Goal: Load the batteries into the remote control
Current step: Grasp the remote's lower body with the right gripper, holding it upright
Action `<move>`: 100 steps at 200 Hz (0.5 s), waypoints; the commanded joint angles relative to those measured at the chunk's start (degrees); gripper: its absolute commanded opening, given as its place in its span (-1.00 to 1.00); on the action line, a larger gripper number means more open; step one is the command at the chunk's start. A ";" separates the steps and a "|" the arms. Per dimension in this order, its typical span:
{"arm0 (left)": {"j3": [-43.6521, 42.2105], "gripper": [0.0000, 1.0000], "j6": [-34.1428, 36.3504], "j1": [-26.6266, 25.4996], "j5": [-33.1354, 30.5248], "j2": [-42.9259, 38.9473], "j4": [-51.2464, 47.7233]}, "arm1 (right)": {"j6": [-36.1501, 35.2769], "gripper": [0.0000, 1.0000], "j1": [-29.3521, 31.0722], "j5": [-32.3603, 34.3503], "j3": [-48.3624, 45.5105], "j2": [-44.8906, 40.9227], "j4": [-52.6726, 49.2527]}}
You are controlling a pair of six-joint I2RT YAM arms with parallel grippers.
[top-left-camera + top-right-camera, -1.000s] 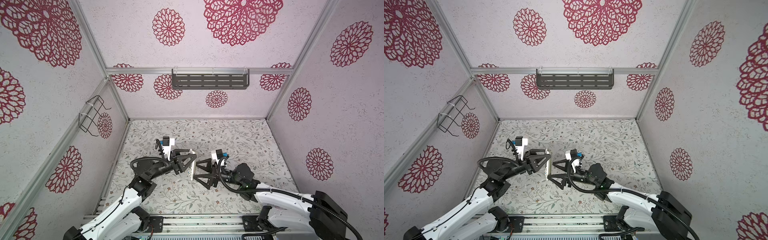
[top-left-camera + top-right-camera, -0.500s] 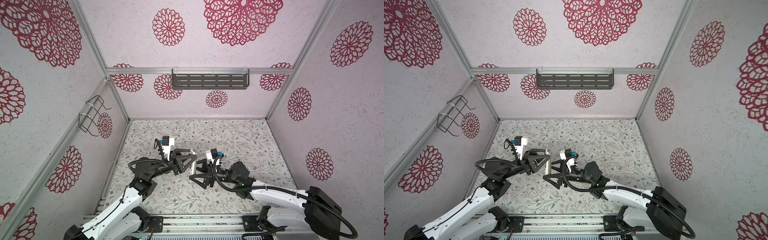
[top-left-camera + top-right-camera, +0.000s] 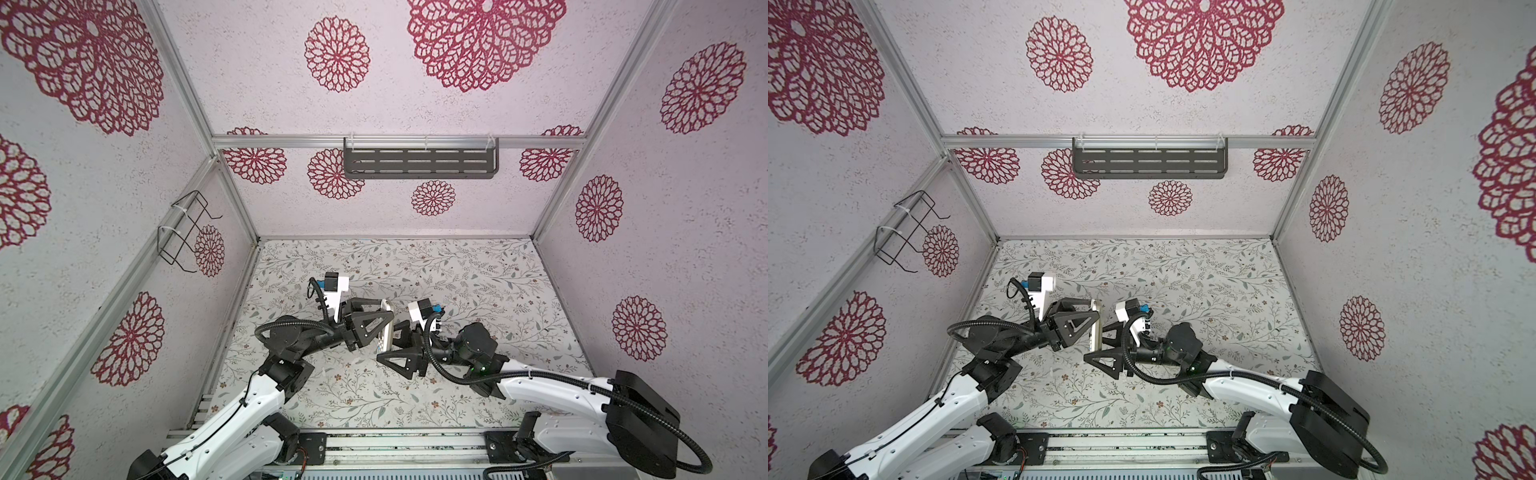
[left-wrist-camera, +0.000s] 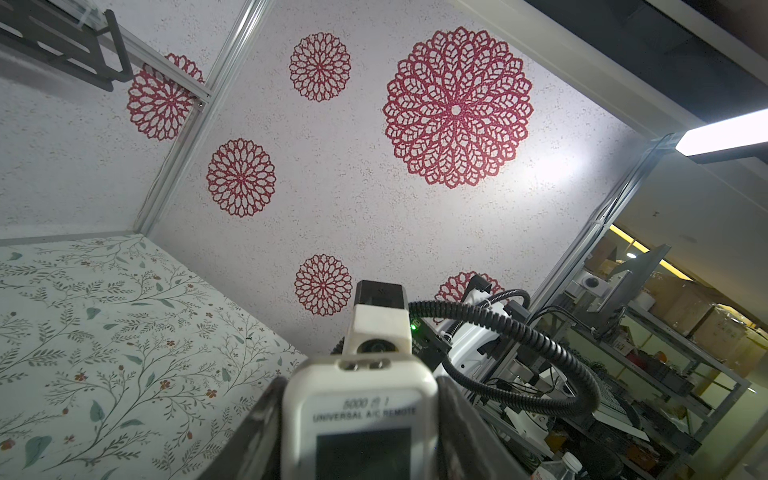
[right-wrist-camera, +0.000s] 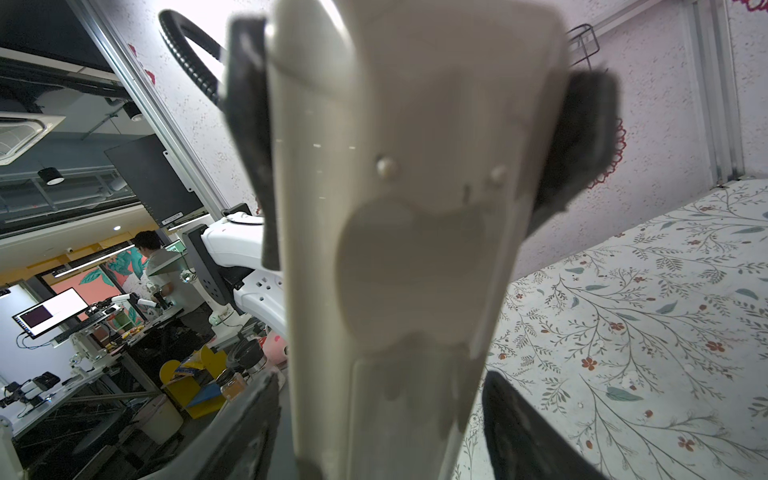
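Above the floral tabletop [image 3: 478,282], left gripper [image 3: 386,316] clamps the remote control [image 4: 359,415]; right gripper [image 5: 380,376] straddles it, seemingly loose.

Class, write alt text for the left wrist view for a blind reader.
The left gripper clamps a white remote control by its sides, dark screen end showing. Behind it are the right arm's camera and a floral tabletop.

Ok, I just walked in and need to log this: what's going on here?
The left hand grips the remote control by the sides of its screen end. The right hand has its jaws open around the remote's other end, close to its sides but not clamped. No batteries are in view.
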 commanded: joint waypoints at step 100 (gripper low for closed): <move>-0.23 -0.36 -1.74 0.39 1.38 0.05 5.40 | -0.08 0.10 0.63 -1.54 0.37 -0.97 5.96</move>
